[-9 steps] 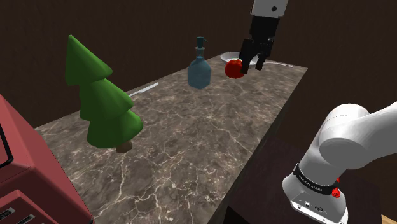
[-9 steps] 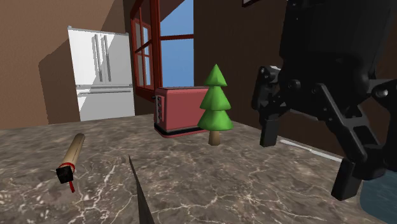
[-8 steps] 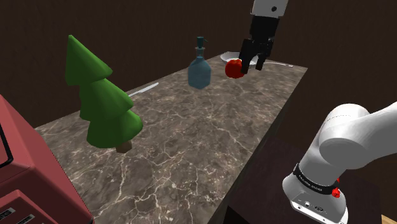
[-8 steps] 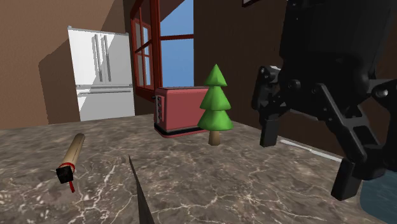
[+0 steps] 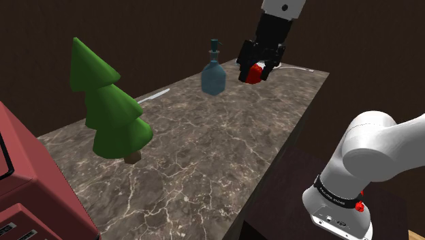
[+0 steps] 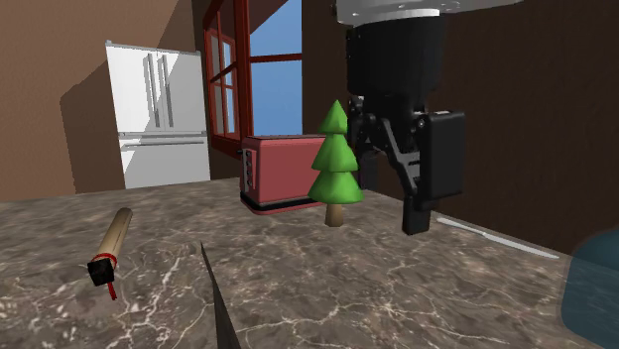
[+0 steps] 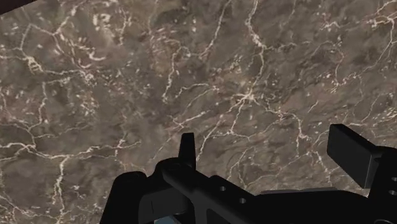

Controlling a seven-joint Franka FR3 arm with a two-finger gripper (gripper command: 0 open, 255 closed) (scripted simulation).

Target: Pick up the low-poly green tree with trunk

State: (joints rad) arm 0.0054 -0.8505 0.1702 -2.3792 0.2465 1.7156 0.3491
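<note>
On the marble worktop (image 5: 204, 150) we see a blue bottle (image 5: 213, 78), a red toaster (image 6: 278, 174), a knife (image 6: 221, 307) and a tan roll (image 6: 112, 236); a white fridge (image 6: 164, 109) stands beyond.

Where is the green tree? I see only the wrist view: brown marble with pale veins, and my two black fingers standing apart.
Observer: The tree stands upright on the counter, next to a red toaster, at the shoulder view's left.
Operator: And where is my gripper from there?
Observer: The gripper hangs over the other end of the counter, near a blue bottle and well apart from the tree.
Operator: Does the tree have a part narrow enough to grasp?
Observer: A short brown trunk shows under the lowest green tier.
</note>
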